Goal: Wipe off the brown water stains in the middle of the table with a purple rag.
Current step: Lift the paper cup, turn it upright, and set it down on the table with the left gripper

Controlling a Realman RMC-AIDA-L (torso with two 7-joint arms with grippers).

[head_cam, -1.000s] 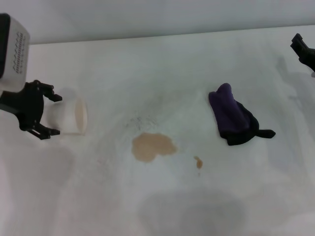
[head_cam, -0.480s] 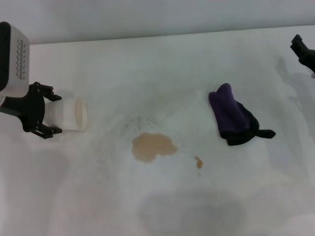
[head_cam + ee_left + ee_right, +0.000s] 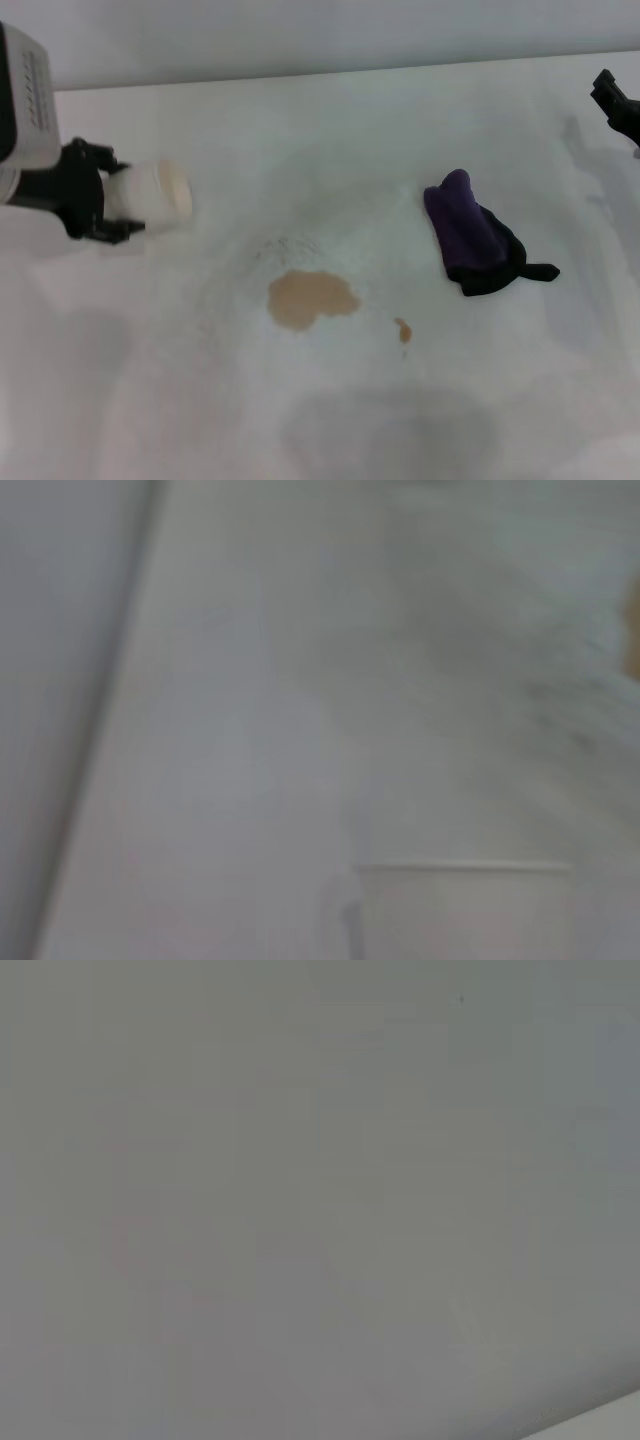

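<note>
The brown water stains lie mid-table in the head view: a tan blotch (image 3: 310, 298) and a small droplet (image 3: 403, 329) to its right. Right of them, the purple rag (image 3: 475, 240) rests bunched on the white table (image 3: 330, 130), its black tail pointing right. No gripper touches it. At the far left, well away from the stains, my left gripper (image 3: 115, 200) is shut on a cream paper cup (image 3: 155, 198), holding it on its side. Only a black tip of my right gripper (image 3: 615, 100) shows at the right edge, beyond the rag.
The paper cup (image 3: 460, 910) fills the near part of the left wrist view, with blurred table behind it. The right wrist view shows only a plain grey surface. Faint grey speckles (image 3: 285, 245) dot the table just behind the blotch.
My left gripper has carried the paper cup toward the back of the table. Rag, stains and right gripper have not moved.
</note>
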